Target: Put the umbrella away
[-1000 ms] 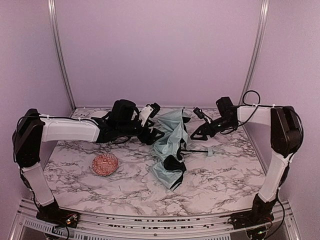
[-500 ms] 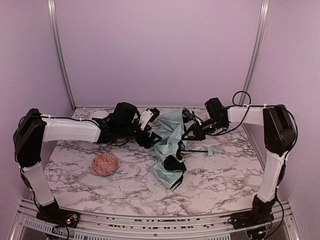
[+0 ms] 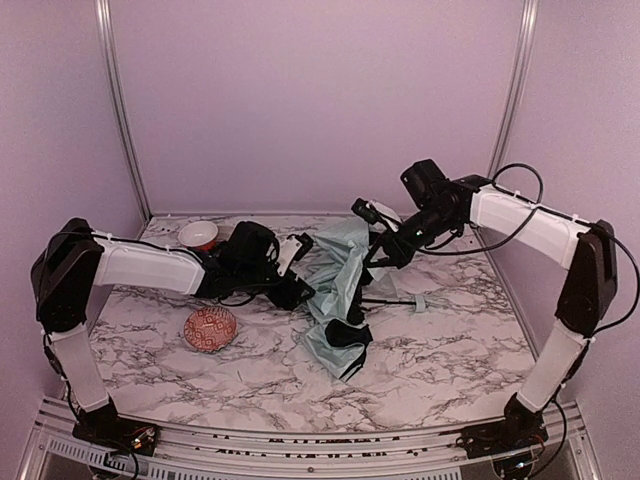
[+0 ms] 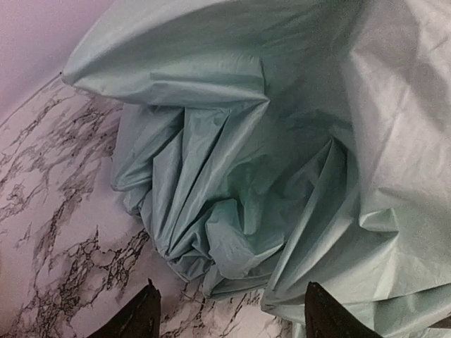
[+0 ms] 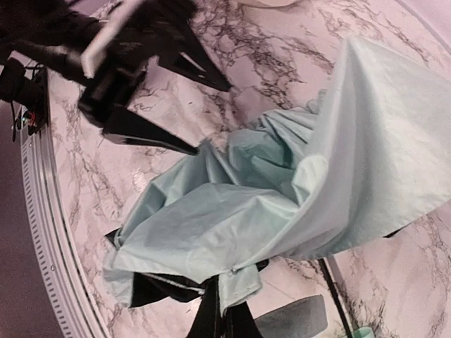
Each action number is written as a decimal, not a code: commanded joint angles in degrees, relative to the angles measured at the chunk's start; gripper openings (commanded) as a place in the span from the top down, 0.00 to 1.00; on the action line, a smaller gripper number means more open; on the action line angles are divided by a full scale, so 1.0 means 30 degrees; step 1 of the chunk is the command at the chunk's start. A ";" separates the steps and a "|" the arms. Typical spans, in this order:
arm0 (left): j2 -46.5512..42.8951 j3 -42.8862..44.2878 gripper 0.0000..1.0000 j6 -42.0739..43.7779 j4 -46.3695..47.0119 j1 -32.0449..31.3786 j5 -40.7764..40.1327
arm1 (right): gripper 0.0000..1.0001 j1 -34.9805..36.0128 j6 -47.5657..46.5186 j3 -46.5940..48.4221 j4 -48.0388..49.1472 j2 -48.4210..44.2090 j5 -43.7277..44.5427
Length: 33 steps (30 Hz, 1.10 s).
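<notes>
Round patterned bowl [image 3: 211,328] near left on marble desk [image 3: 450,350], crumpled mint-green umbrella [image 3: 335,285], right fingers [image 5: 211,318] clamped on its edge, left fingers [image 4: 141,318] apart beside folds

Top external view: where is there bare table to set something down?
Bare: the table's near strip between red bowl, umbrella and front rail; also right of the umbrella. Crowded: back centre, where left end effector and right end effector flank the umbrella.
</notes>
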 commanded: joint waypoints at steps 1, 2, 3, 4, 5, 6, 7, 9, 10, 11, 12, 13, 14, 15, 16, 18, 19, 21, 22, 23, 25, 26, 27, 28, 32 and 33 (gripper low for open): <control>0.1094 -0.1039 0.31 -0.2758 0.1188 -0.0188 0.0309 | 1.00 0.3307 0.3386 0.1380 -0.3148 -0.1447 0.4244; 0.1335 -0.1041 0.32 -0.3040 0.1439 -0.0275 0.0326 | 1.00 0.4083 0.4078 0.1510 -0.3383 -0.1383 0.4438; 0.1588 -0.0938 0.32 -0.3259 0.1572 -0.0410 0.0307 | 1.00 0.4905 0.4802 0.1614 -0.3468 -0.1236 0.4550; 0.1946 -0.0801 0.32 -0.3433 0.1644 -0.0529 0.0191 | 1.00 0.5663 0.5727 0.1685 -0.3431 -0.0972 0.4535; 0.2214 -0.0681 0.33 -0.3703 0.1712 -0.0650 -0.0061 | 1.00 0.6509 0.6576 0.1709 -0.3375 -0.0602 0.4346; 0.2456 -0.0600 0.33 -0.4034 0.1760 -0.0724 -0.0265 | 1.00 0.7398 0.7359 0.1814 -0.3441 -0.0058 0.4114; 0.2644 -0.0561 0.33 -0.4405 0.1880 -0.0755 -0.0481 | 1.00 0.8169 0.8010 0.2072 -0.3621 0.0516 0.3924; 0.2896 -0.0555 0.33 -0.5002 0.2176 -0.0772 -0.0898 | 1.00 0.9649 0.8973 0.2691 -0.4062 0.1778 0.3755; 0.3014 -0.0519 0.34 -0.5123 0.2280 -0.0772 -0.1069 | 1.00 1.0487 0.9340 0.3043 -0.4252 0.2364 0.3590; 0.3135 -0.0463 0.34 -0.5189 0.2329 -0.0769 -0.1208 | 1.00 1.1038 0.9550 0.3497 -0.4452 0.2968 0.3411; 0.3267 -0.0372 0.34 -0.5190 0.2361 -0.0765 -0.1236 | 0.97 1.1458 0.9650 0.3997 -0.4634 0.3527 0.3356; 0.3394 -0.0269 0.34 -0.5212 0.2398 -0.0757 -0.1228 | 0.95 1.1756 0.9754 0.4419 -0.4671 0.4011 0.3375; 0.3538 -0.0182 0.34 -0.5226 0.2447 -0.0770 -0.1253 | 0.93 1.1973 0.9902 0.4556 -0.4541 0.4401 0.3216; 0.3647 -0.0113 0.34 -0.5228 0.2526 -0.0750 -0.1304 | 0.92 1.2106 0.9965 0.4587 -0.4154 0.4713 0.2863; 0.3745 -0.0050 0.34 -0.5228 0.2682 -0.0744 -0.1405 | 0.88 1.2273 0.9984 0.5225 -0.3575 0.4994 0.2405; 0.3863 -0.0028 0.33 -0.5227 0.3073 -0.0625 -0.1593 | 0.80 1.2551 0.9645 0.5869 -0.2842 0.5435 0.1646; 0.3903 -0.0013 0.33 -0.5264 0.3274 -0.0501 -0.1636 | 0.76 1.2673 0.9383 0.6128 -0.2510 0.5564 0.1488; 0.3883 0.0041 0.30 -0.5400 0.3594 -0.0184 -0.1617 | 0.66 1.2741 0.9162 0.6448 -0.1847 0.5681 0.1440; 0.3848 0.0072 0.27 -0.5374 0.3702 -0.0025 -0.1624 | 0.63 1.2744 0.9180 0.6450 -0.1525 0.5686 0.1334; 0.3796 0.0127 0.24 -0.5250 0.3804 0.0123 -0.1618 | 0.62 1.2755 0.9171 0.6454 -0.1196 0.5687 0.1082; 0.3681 0.0295 0.20 -0.4877 0.3903 0.0382 -0.1620 | 0.60 1.2769 0.9086 0.6457 -0.0658 0.5687 0.0331; 0.3581 0.0382 0.18 -0.4675 0.3935 0.0511 -0.1631 | 0.59 1.2766 0.9010 0.6458 -0.0472 0.5597 0.0100; 0.3513 0.0470 0.17 -0.4521 0.3950 0.0651 -0.1585 | 0.59 1.2769 0.8879 0.6451 -0.0372 0.5482 -0.0034; 0.3428 0.0485 0.16 -0.4370 0.3952 0.0775 -0.1561 | 0.58 1.2766 0.8705 0.6476 -0.0363 0.5306 -0.0034; 0.2614 -0.0013 0.15 -0.3615 0.3952 0.1068 -0.1551 | 0.53 1.2426 0.7782 0.6411 -0.1023 0.4025 0.0160; 0.2356 -0.0257 0.14 -0.3323 0.3952 0.1073 -0.1579 | 0.52 1.2119 0.7627 0.6376 -0.1272 0.3597 0.0364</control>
